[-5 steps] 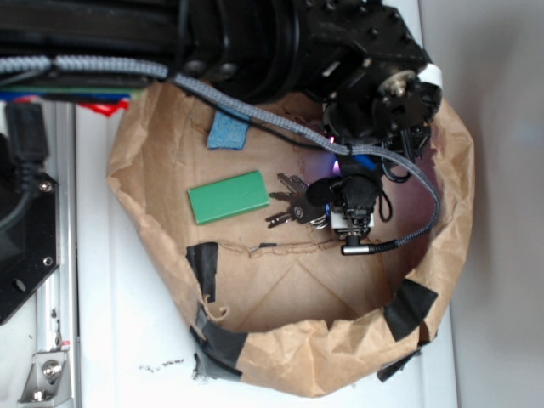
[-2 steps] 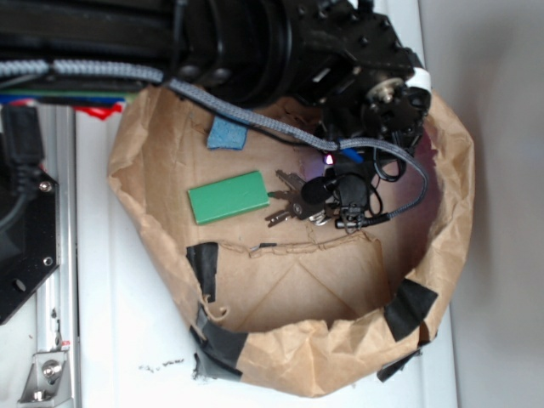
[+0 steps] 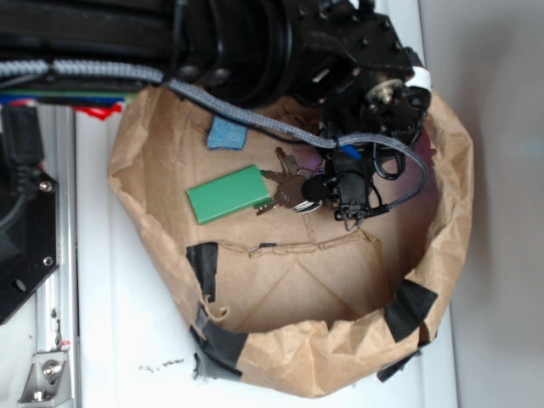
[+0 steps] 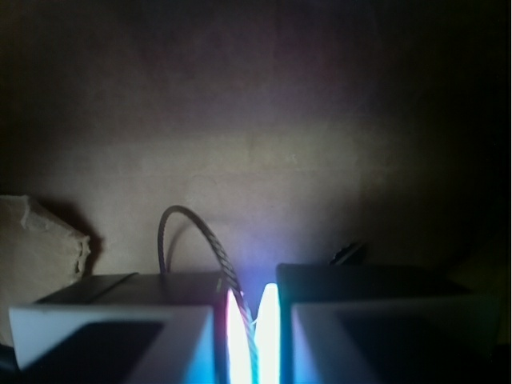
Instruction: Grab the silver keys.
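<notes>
**Keys dragged left, wire loop between the jaws**

Since a second ago the gripper (image 3: 348, 197) has lowered, and the silver keys (image 3: 287, 189) have slid left: their tips now touch the green block (image 3: 228, 194), where a gap showed before. In the wrist view the jaws stand nearly closed, pinching the keys' thin wire loop (image 4: 196, 248). Count inside the brown paper bag (image 3: 161, 144): one bunch of keys, one green block, one blue cloth scrap (image 3: 227, 133). Black tape patches (image 3: 204, 263) on the bag: four visible.

A thin wire loop (image 4: 192, 240) arches up from the narrow lit gap between the end effector (image 4: 252, 320) fingers (image 4: 112, 336).
</notes>
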Action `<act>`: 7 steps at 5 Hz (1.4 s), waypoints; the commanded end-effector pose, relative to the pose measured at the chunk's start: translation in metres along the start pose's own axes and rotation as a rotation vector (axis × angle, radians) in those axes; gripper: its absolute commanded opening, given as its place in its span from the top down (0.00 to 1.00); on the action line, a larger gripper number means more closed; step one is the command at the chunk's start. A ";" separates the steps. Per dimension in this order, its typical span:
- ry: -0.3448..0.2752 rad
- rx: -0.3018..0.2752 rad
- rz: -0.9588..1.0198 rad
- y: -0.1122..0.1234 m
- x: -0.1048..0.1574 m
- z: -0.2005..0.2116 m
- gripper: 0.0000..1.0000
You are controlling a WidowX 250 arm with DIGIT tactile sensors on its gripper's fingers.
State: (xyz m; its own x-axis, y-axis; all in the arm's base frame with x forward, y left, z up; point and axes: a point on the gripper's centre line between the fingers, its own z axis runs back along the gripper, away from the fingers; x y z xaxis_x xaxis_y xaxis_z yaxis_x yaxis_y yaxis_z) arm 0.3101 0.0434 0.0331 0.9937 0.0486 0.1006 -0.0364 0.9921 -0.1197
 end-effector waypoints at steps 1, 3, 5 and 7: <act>-0.062 0.016 -0.026 -0.008 0.009 0.018 1.00; -0.021 0.028 -0.047 -0.008 -0.001 0.061 1.00; -0.093 -0.227 -0.263 -0.008 -0.054 0.153 1.00; -0.060 -0.122 -0.234 -0.018 -0.044 0.133 1.00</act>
State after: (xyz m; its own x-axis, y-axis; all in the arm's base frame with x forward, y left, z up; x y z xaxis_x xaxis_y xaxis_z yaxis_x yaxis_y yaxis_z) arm 0.2523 0.0387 0.1503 0.9740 -0.1586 0.1619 0.1919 0.9573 -0.2164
